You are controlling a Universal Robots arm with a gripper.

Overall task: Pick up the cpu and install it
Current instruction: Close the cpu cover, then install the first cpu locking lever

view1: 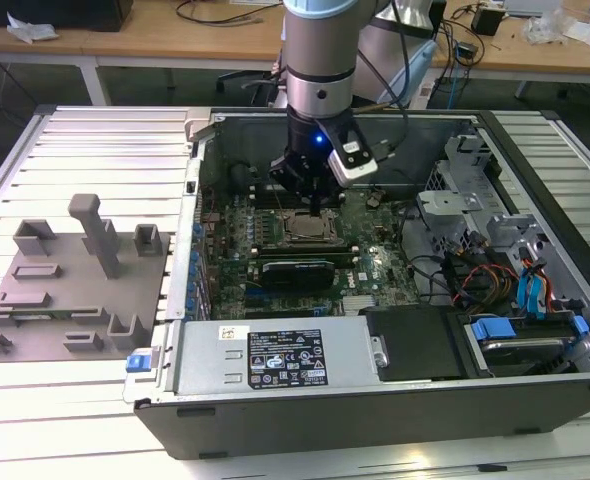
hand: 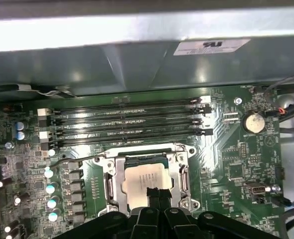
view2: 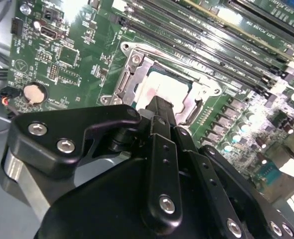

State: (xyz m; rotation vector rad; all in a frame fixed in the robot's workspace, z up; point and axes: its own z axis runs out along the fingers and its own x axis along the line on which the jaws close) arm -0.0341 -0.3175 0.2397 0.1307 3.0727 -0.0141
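Observation:
The cpu [hand: 143,178] lies flat inside the metal-framed socket [hand: 183,175] of the green motherboard [view1: 375,265], its pale silvery top facing up. In the second wrist view the cpu [view2: 168,89] shows just past the black fingers. My gripper [hand: 156,193] hangs directly over the chip's near edge, fingers shut together with nothing between them. Whether the tips touch the chip I cannot tell. In the exterior view the gripper [view1: 315,206] stands just above the socket and the cpu [view1: 303,229], inside the open computer case [view1: 375,390].
Memory slots [hand: 127,124] run beside the socket. A grey tray [view1: 35,295] with blocks and posts lies at the exterior view's left, outside the case. Drive bays and cables [view1: 505,290] crowd the case's right side. A coin battery [hand: 253,122] sits on the board.

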